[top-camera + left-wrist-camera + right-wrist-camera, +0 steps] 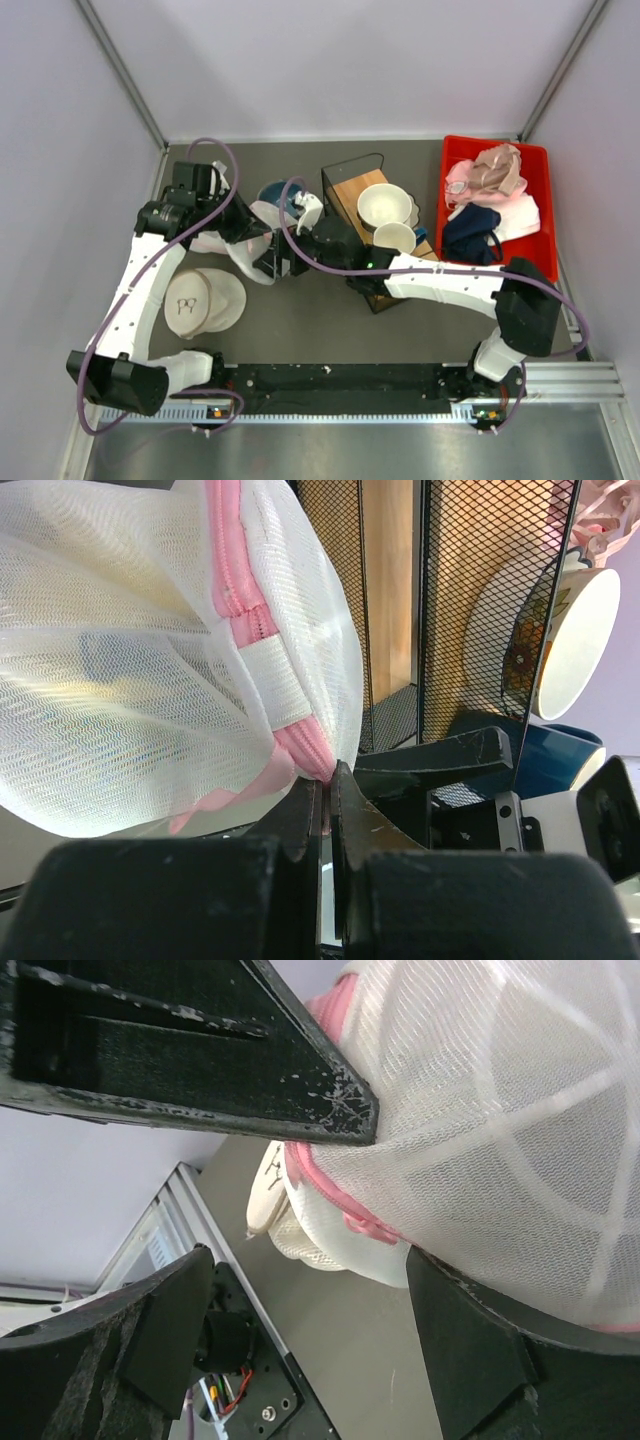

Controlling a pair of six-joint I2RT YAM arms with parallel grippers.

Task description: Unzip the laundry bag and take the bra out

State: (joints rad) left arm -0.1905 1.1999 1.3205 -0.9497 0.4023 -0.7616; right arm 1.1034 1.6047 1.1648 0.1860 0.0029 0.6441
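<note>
The laundry bag (215, 243), white mesh with pink zipper trim, lies left of centre between both grippers. In the left wrist view it (130, 660) fills the upper left. My left gripper (331, 772) is shut on the pink zipper trim (300, 742) at the bag's lower edge; it sits at the bag's right side in the top view (250, 232). My right gripper (305, 1260) is open, and the bag's mesh (500, 1110) rests against one finger (460, 1330). It shows in the top view (277, 262). The bra is hidden; only a faint yellow tint shows through the mesh (60, 685).
A flat round white bag (205, 300) with a dark mark lies near the front left. A black wire rack (350, 185) holds a bowl (383, 205) and a mug (395, 238). A red bin (545, 200) at the right holds pink and navy garments.
</note>
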